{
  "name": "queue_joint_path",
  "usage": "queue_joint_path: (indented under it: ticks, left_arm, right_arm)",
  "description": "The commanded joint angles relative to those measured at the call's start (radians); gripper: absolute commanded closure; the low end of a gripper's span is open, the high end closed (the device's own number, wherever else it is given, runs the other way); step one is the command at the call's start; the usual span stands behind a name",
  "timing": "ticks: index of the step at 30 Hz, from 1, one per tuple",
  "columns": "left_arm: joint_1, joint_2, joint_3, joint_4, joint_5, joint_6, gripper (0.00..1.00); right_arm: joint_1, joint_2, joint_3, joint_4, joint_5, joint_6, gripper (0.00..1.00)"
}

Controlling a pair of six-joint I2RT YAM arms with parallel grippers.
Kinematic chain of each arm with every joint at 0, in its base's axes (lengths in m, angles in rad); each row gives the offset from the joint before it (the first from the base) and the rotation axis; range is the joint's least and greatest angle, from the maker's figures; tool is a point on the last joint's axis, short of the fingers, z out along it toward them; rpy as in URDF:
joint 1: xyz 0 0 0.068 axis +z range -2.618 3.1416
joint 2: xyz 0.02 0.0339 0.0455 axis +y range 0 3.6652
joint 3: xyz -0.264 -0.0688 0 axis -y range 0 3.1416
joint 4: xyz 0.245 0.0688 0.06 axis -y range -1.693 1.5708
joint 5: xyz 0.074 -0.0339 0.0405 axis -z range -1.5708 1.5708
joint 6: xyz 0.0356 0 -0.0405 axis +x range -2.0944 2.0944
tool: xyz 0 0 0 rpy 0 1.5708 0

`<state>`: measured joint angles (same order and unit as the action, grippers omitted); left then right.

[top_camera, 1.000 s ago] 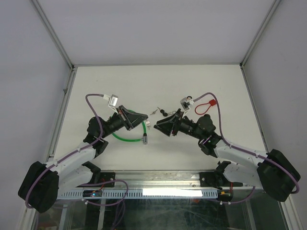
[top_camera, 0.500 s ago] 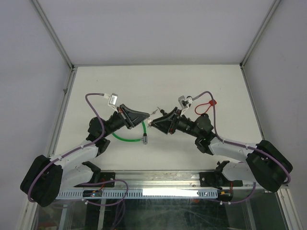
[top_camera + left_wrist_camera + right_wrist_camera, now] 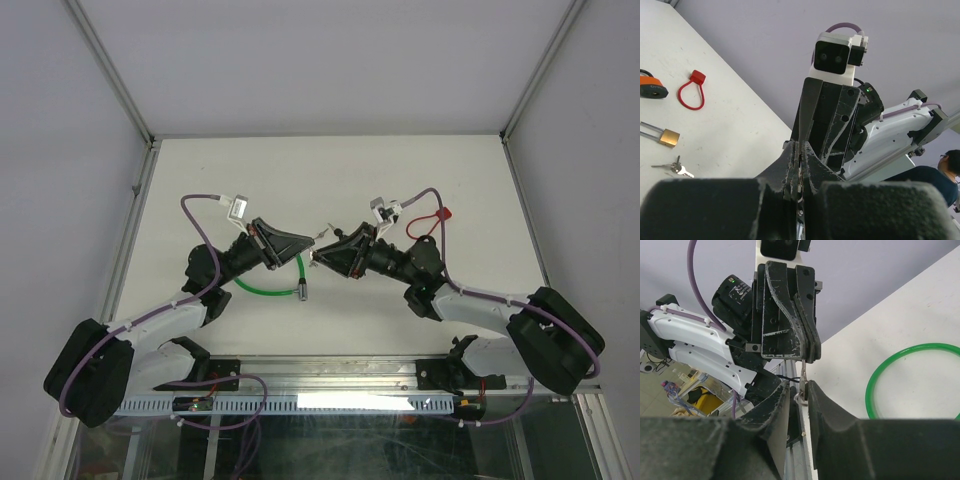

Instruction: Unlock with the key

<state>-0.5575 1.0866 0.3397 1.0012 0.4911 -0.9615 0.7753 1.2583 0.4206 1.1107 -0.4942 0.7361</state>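
Pinching the key (image 3: 801,373) flat, left gripper (image 3: 804,359) is clamping it above mid-table; right gripper (image 3: 798,391) is straddling its lower end, jaws narrowly apart. Looking light, stiff, slippery metal, so probably best gripping the flat faces squarely.

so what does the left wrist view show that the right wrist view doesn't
Left wrist only: an orange padlock, a red loop, a brass padlock and a bunch of keys lying on the table. Right wrist only: a green cable loop. Both: the left pincer and right pincer tip to tip, a thin metal piece, probably the key, nipped in the left one.
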Motion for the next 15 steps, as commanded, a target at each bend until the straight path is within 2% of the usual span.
queue_joint_path:
  ticks: [1, 5, 10, 13, 14, 15]
  left_arm:
    - [-0.01, -0.006, 0.016, 0.077, -0.015, -0.005, 1.0]
    - [-0.011, -0.01, 0.016, 0.076, -0.02, -0.006, 1.0]
    - [-0.016, -0.002, 0.015, 0.079, -0.023, -0.011, 1.0]
    - [-0.015, -0.006, 0.017, 0.053, -0.022, 0.0, 1.0]
    - [-0.016, -0.017, 0.02, 0.023, -0.028, 0.013, 0.98]
    - [-0.016, -0.03, 0.023, -0.022, -0.038, 0.026, 0.91]
  right_arm:
    - [0.0, 0.004, 0.04, 0.078, -0.02, 0.009, 0.79]
    - [0.0, 0.006, 0.038, 0.08, -0.023, 0.013, 0.86]
    - [0.0, 0.008, 0.037, 0.084, -0.03, 0.017, 1.0]
    - [-0.002, 0.007, 0.031, 0.08, -0.021, 0.018, 1.0]
    - [-0.003, 0.005, 0.026, 0.074, -0.014, 0.017, 1.0]
    - [-0.006, -0.002, 0.019, 0.068, -0.009, 0.017, 1.0]
